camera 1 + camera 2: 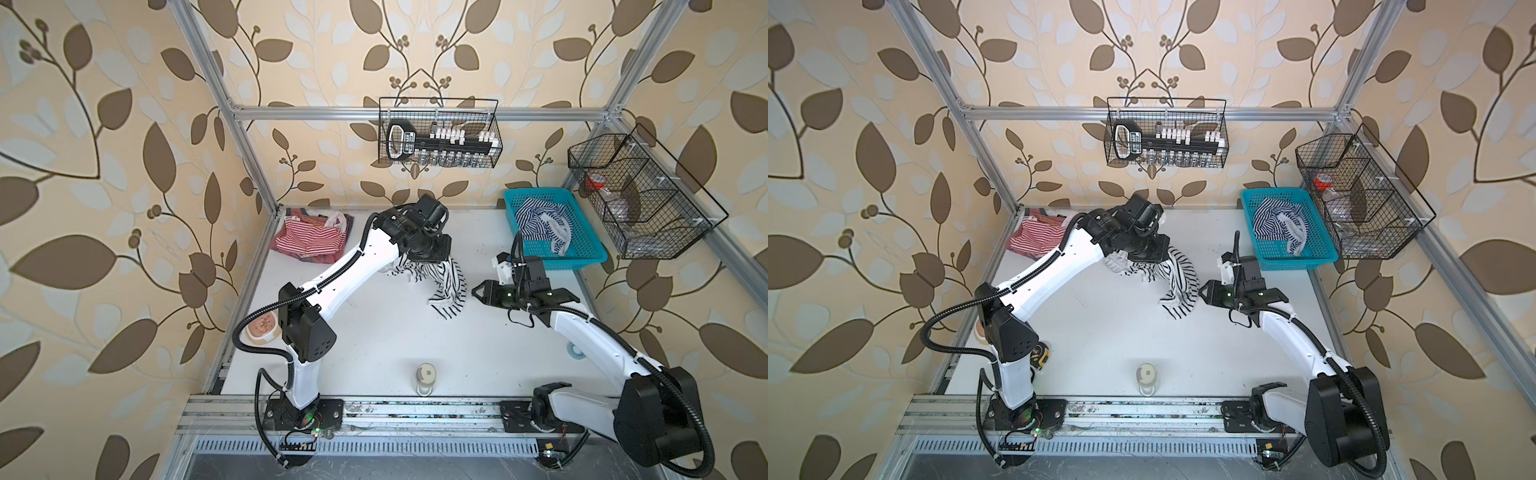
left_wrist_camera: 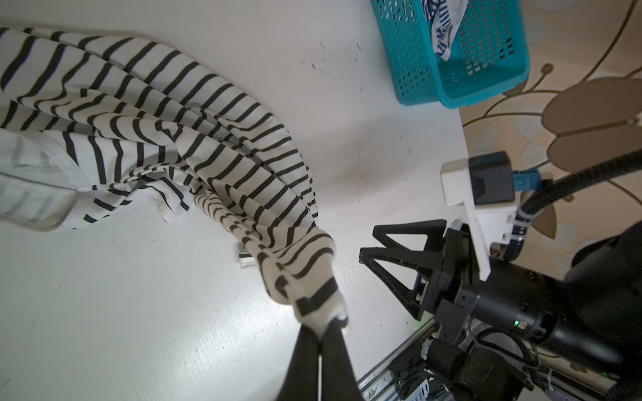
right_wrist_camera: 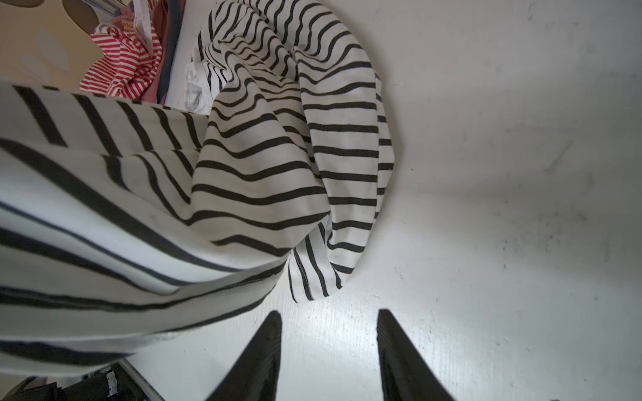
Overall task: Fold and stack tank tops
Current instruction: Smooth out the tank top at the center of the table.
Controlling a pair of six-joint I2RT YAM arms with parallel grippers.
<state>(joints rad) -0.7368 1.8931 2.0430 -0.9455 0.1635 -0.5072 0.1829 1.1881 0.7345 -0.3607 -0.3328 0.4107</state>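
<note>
Over the bench (image 1: 374, 340), the left end effector (image 2: 326, 328) is clamping the black-striped tank top (image 2: 208, 145). The right end effector (image 3: 328, 314), parted and empty, is likely needing a separate hem corner.

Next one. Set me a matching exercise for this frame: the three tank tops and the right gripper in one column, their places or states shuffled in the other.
Column one
1. black-and-white tank top
2. navy-striped tank top
3. red-and-white tank top
4. right gripper

Column two
A. lying in the blue basket
B. open, holding nothing
C. at the far left corner of the table
D. pinched by the shut left gripper

Pairs: 1-D, 2-A, 3-C, 4-B
</note>
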